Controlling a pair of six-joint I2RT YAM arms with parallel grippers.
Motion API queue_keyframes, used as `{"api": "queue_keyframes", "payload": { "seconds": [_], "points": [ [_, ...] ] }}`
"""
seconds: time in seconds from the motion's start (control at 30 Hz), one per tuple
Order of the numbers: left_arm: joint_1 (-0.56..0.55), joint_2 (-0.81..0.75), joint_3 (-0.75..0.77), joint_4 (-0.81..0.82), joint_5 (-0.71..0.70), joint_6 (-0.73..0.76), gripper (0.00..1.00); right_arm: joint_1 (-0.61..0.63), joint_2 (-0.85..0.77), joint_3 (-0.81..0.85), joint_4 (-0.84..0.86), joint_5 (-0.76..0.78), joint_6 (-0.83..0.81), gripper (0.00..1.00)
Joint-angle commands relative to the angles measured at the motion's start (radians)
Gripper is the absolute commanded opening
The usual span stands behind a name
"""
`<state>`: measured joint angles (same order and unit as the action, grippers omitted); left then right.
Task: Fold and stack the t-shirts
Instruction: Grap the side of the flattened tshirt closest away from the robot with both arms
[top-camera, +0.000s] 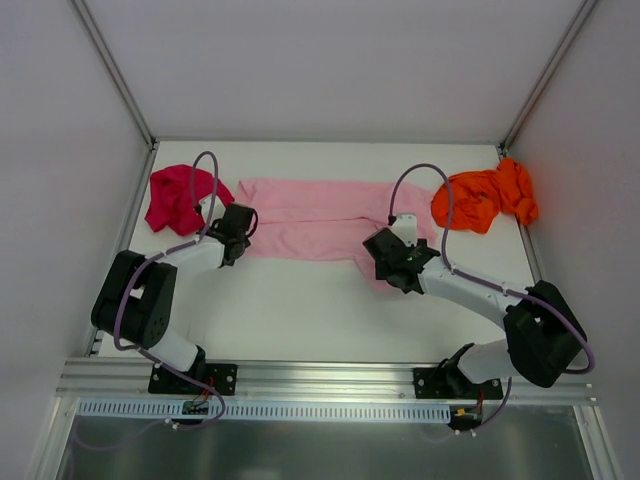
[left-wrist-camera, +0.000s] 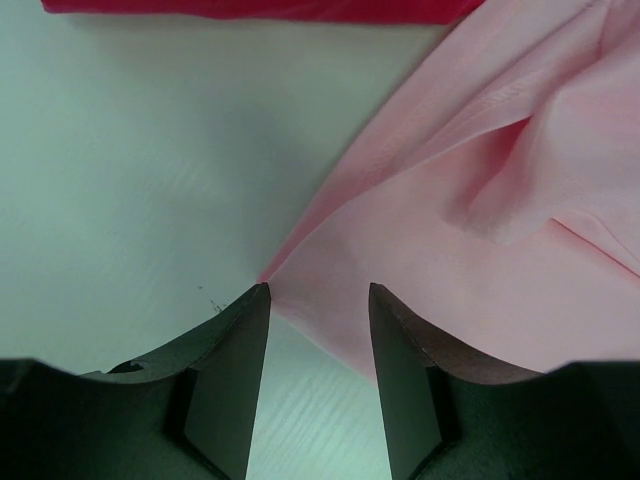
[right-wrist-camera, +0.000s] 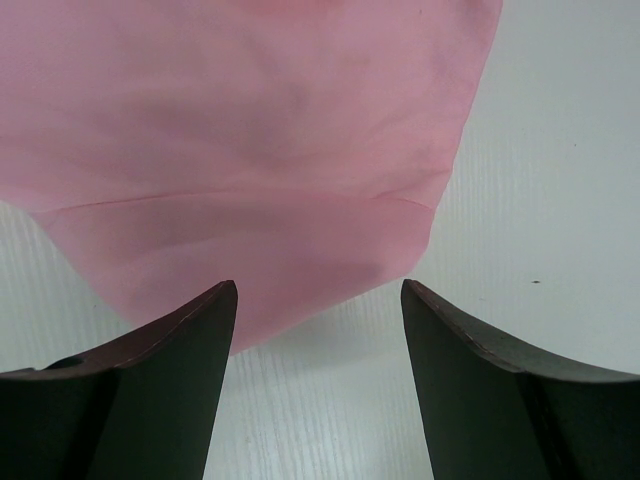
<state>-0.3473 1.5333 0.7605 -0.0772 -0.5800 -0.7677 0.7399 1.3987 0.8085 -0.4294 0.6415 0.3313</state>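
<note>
- The pink t-shirt (top-camera: 310, 222) lay on the table (top-camera: 300, 310), long axis left to right between both arms;
- the left end effector (left-wrist-camera: 318, 292), spread, stood at its left corner; the right end effector (right-wrist-camera: 318, 290), spread, at its right hem.

Light pink t-shirt (top-camera: 310, 225): plain, no pattern, just ahead of both pincers. Left gripper (left-wrist-camera: 318, 287): black; magenta-red t-shirt (left-wrist-camera: 260, 8), plain, farther ahead of it. Right gripper (right-wrist-camera: 318, 285): black; bright orange t-shirt (top-camera: 485, 198), plain, beyond it to the right. Table (top-camera: 300, 310): white.

White table (top-camera: 300, 320), pale walls (top-camera: 330, 60), seemingly even light
</note>
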Motion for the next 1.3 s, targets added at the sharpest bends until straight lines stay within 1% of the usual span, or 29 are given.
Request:
{"api": "queue_keyframes", "payload": {
  "seconds": [0.0,0.07,0.2,0.3,0.43,0.53,0.67,0.77,0.97,1.27],
  "points": [
    [0.014,0.022,0.045,-0.030,-0.012,-0.051,0.45,0.010,-0.046,-0.011,0.023,0.066,0.040,0.71],
    [0.022,-0.019,0.025,-0.010,-0.001,-0.047,0.45,0.012,-0.050,-0.008,0.023,0.079,0.034,0.71],
    [0.059,-0.070,0.056,-0.055,0.006,-0.025,0.46,0.012,-0.053,0.004,0.009,0.095,0.032,0.72],
    [0.086,-0.097,0.051,-0.055,0.032,-0.002,0.46,0.012,-0.066,-0.006,0.023,0.092,0.026,0.72],
    [0.117,-0.085,0.045,-0.036,0.091,0.016,0.47,0.010,-0.066,-0.008,0.020,0.093,0.023,0.72],
    [0.128,-0.059,0.031,0.000,0.140,0.016,0.47,0.012,-0.098,-0.020,0.020,0.093,0.025,0.72],
    [0.128,-0.036,0.011,0.043,0.195,0.027,0.47,0.012,-0.150,-0.034,0.015,0.095,0.025,0.72],
    [0.128,-0.036,-0.001,0.073,0.230,0.042,0.47,0.012,-0.156,-0.029,0.012,0.095,0.020,0.72],
    [0.128,-0.036,-0.018,0.067,0.246,0.033,0.46,0.012,-0.144,-0.017,0.004,0.098,0.020,0.72],
    [0.117,-0.041,-0.027,-0.002,0.200,-0.010,0.44,0.015,-0.141,-0.008,0.003,0.087,0.015,0.72]
  ]
}}
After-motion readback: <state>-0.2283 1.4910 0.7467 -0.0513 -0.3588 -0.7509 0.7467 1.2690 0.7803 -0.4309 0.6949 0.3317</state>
